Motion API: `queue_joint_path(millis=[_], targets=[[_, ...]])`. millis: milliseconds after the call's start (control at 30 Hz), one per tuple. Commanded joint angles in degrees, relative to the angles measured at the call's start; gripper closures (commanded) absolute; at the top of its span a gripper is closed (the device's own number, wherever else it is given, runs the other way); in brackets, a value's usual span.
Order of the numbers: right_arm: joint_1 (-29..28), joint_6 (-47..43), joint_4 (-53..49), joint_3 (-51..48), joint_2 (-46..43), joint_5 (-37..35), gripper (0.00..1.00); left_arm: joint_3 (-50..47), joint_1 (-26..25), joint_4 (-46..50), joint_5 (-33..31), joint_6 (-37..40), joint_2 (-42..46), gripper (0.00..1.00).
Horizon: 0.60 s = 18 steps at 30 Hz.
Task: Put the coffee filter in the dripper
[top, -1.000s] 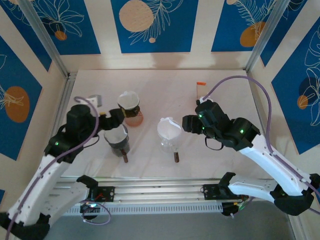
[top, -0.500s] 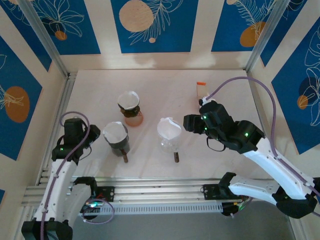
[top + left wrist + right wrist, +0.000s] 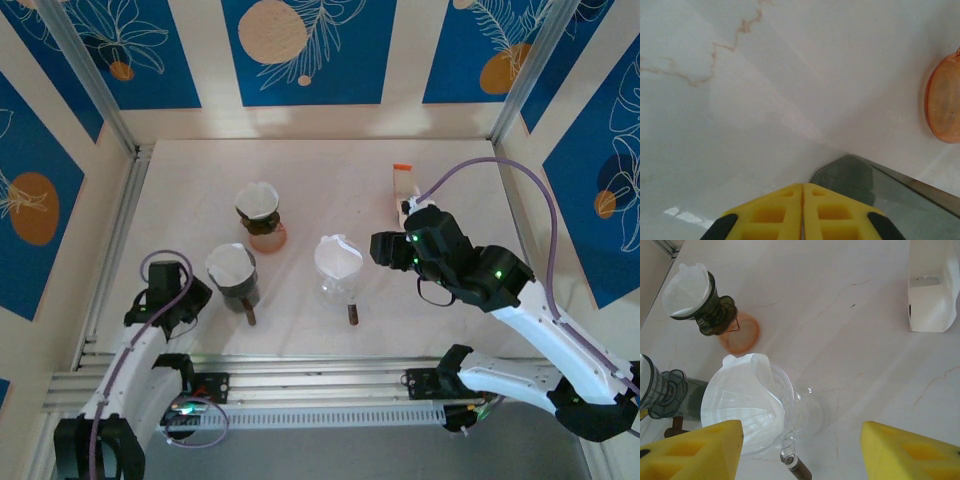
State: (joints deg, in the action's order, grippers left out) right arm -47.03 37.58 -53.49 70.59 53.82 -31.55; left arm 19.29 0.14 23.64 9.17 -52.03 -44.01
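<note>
Seemingly we are done: the coffee filter (image 3: 740, 400) sits inside the clear dripper (image 3: 796, 412), our right gripper (image 3: 802, 445) near it with jaws apart, our left gripper (image 3: 803, 192) closed together on nothing.

Left gripper (image 3: 802, 195) closed, arm folded low; right gripper (image 3: 802, 445) spread wide, arm extended

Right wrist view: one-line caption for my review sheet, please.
Open right gripper facing the clear dripper, a white paper filter sitting inside it, on the marble tabletop.
</note>
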Motion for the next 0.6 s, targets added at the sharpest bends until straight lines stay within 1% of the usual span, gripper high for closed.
queue_joint_path(millis=[0, 100, 333, 433, 567], targets=[[0.35, -0.44, 1.20, -0.59, -0.30, -0.97, 0.36, -2.11, -0.61, -6.32, 4.10, -2.48, -1.64, 0.95], [0.52, -0.19, 1.02, -0.94, -0.30, -1.21, 0.36, -2.51, -2.31, -8.59, 4.47, -3.52, -3.43, 1.00], [0.71, 0.80, 1.44, -2.01, -0.30, -1.13, 0.36, -2.10, -9.93, -10.48, 0.33, -7.40, -3.76, 1.00], [0.84, 1.01, 1.97, -2.47, -0.22, -1.10, 0.36, -1.98, -14.29, -12.51, -1.54, -9.42, -5.42, 1.00], [0.97, 1.08, 2.44, -2.99, 0.05, -1.15, 0.36, -1.00, -21.93, -17.17, -3.90, -11.56, -10.42, 1.00]])
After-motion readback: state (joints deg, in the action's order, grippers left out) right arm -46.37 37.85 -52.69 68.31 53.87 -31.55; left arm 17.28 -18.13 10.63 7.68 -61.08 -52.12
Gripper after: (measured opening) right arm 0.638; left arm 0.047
